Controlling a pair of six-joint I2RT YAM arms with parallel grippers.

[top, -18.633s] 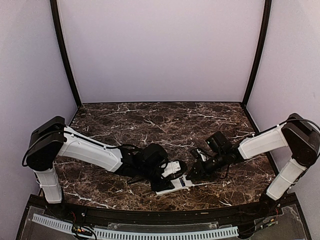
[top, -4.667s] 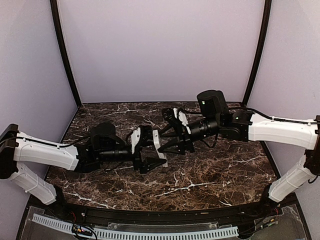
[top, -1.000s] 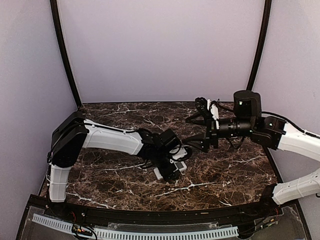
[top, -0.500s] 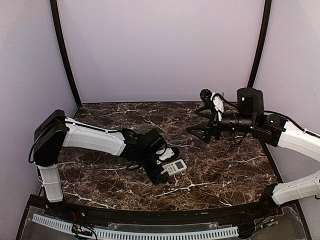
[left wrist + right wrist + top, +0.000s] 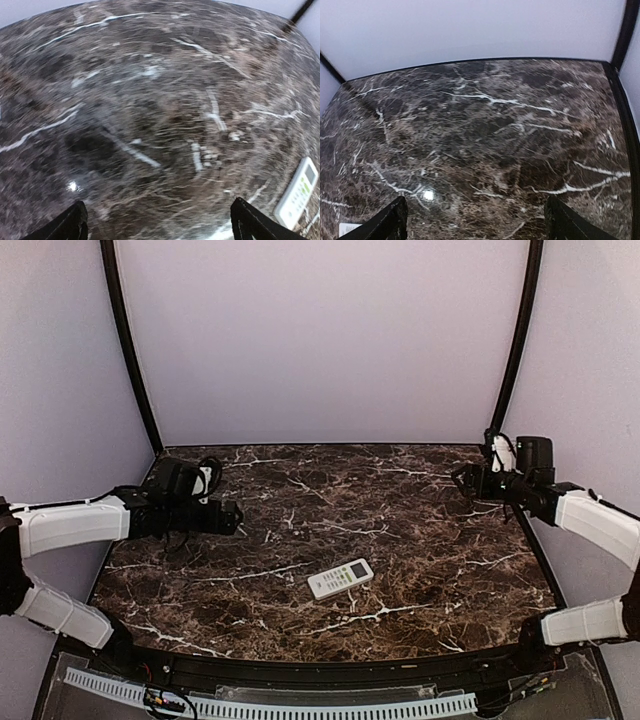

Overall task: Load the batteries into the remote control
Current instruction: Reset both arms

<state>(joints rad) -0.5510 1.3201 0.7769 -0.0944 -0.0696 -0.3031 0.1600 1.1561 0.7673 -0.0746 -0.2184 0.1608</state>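
Observation:
The remote control [image 5: 340,579] lies alone, display side up, on the dark marble table [image 5: 420,560], slightly front of centre. It also shows at the lower right of the left wrist view as the white remote control [image 5: 298,192]. A white corner [image 5: 347,228] at the bottom left of the right wrist view looks like the same handset. My left gripper [image 5: 233,518] hovers far to the left of it, open and empty [image 5: 160,231]. At the far right my right gripper [image 5: 461,478] is also open and empty [image 5: 477,225]. The batteries are not in view.
Pale walls with black corner posts [image 5: 131,350] [image 5: 515,340] close in the table at the back and sides. A black rail with a white slotted strip [image 5: 270,705] runs along the near edge.
My left gripper has drawn back from the remote control to the far left, leaving it on the table. My right arm has pulled away to the right back corner.

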